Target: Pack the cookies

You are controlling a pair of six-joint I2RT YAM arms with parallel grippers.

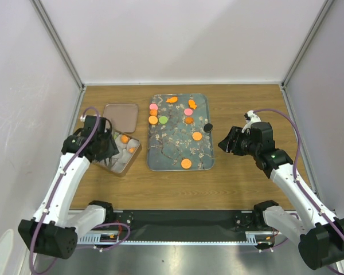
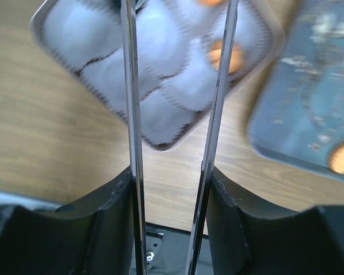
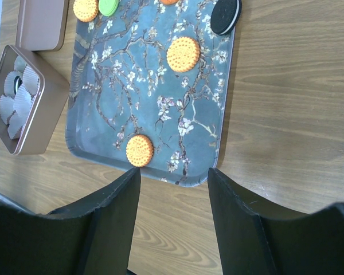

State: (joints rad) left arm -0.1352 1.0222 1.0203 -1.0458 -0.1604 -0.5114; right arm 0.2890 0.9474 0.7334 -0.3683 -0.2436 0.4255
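Over the tin [image 2: 160, 146] at the counter's left, your left end effector [image 2: 178, 34] hangs parted and empty, most cookies [image 3: 183, 54] lie on the tray [image 3: 160, 114], so fetching comes next: lower your half-open, empty right end effector [image 3: 174, 170] squarely onto the nearest one.

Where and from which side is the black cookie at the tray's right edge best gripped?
Probably across its round edge, from above on the right: the black cookie lies tilted on the tray rim, its outer side exposed.
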